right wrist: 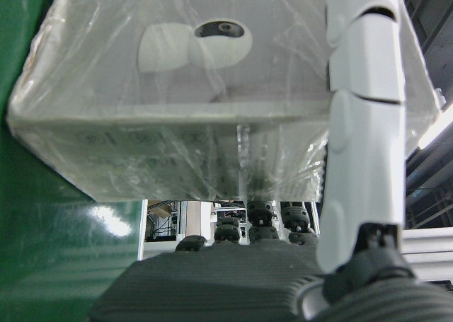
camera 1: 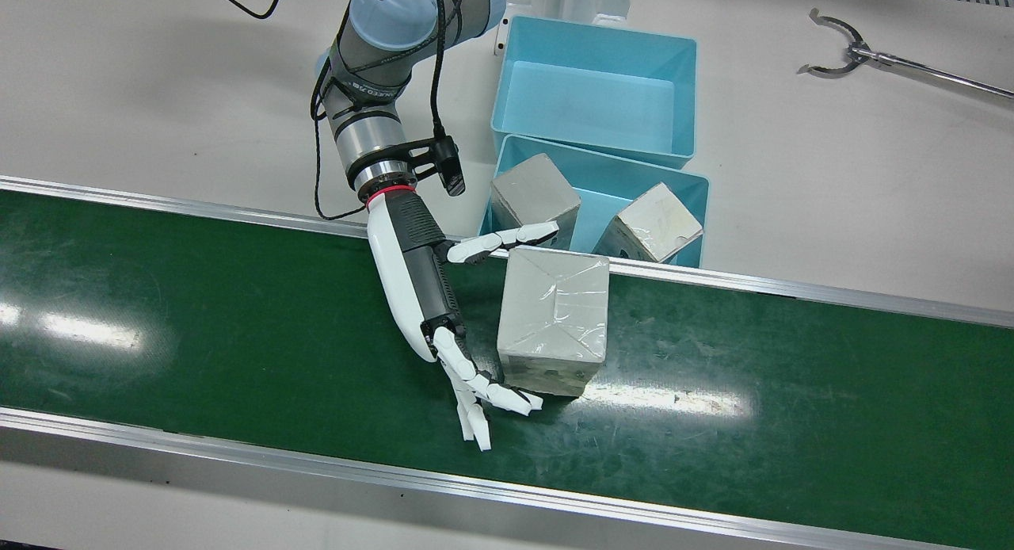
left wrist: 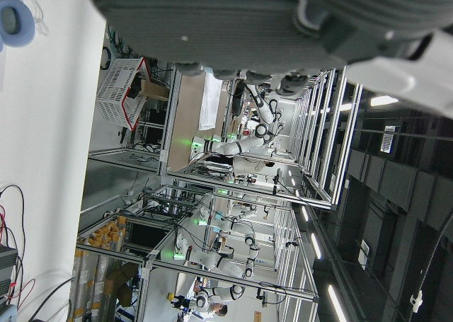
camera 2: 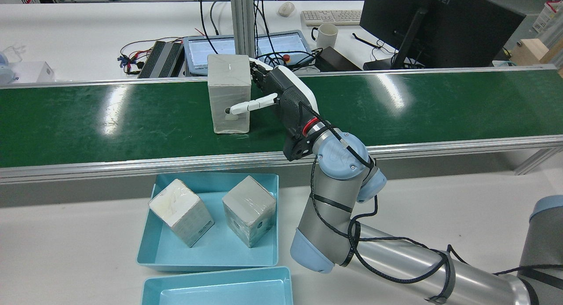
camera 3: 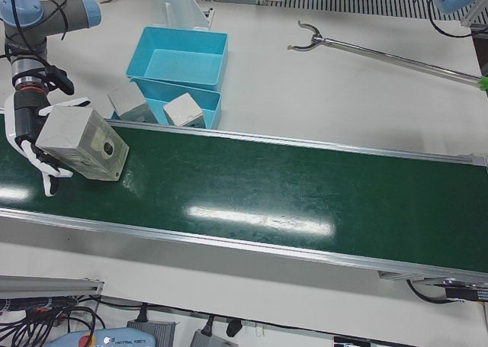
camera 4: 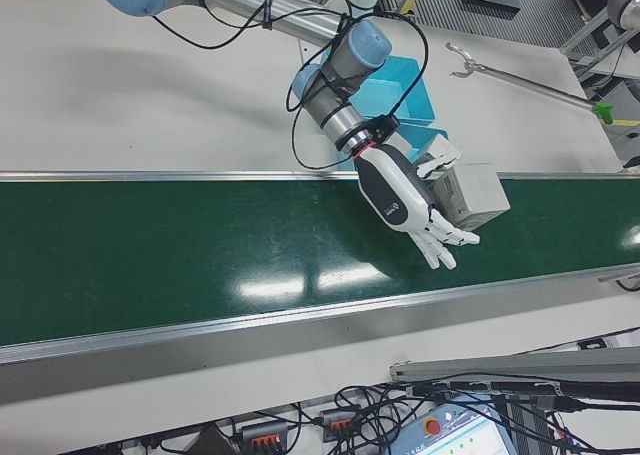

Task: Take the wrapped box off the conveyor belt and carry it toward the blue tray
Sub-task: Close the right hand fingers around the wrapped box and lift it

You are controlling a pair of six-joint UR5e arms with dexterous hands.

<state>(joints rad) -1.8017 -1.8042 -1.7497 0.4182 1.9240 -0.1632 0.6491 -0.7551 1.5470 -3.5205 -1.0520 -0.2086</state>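
The wrapped box [camera 1: 553, 316] is grey, sealed in clear film, and stands upright on the green conveyor belt [camera 1: 792, 360] near the blue tray [camera 1: 691, 187]. My right hand [camera 1: 418, 288] is open around it: the thumb [camera 2: 250, 105] is at its robot-side face and the fingers [camera 1: 483, 391] are by the opposite lower corner. In the right hand view the box [right wrist: 184, 95] fills the frame, with the thumb [right wrist: 361, 124] lying across it. Its base still rests on the belt. The dark palm of my left hand [left wrist: 283, 10] shows, with its fingertips and blurred white thumb.
Two more wrapped boxes [camera 2: 181, 217] [camera 2: 249, 216] lie in the blue tray [camera 2: 211, 252] beside the belt. A second, empty blue tray [camera 1: 594, 98] sits behind it. A metal grabber tool [camera 1: 871, 59] lies on the white table. Aluminium rails [camera 1: 792, 284] edge the belt.
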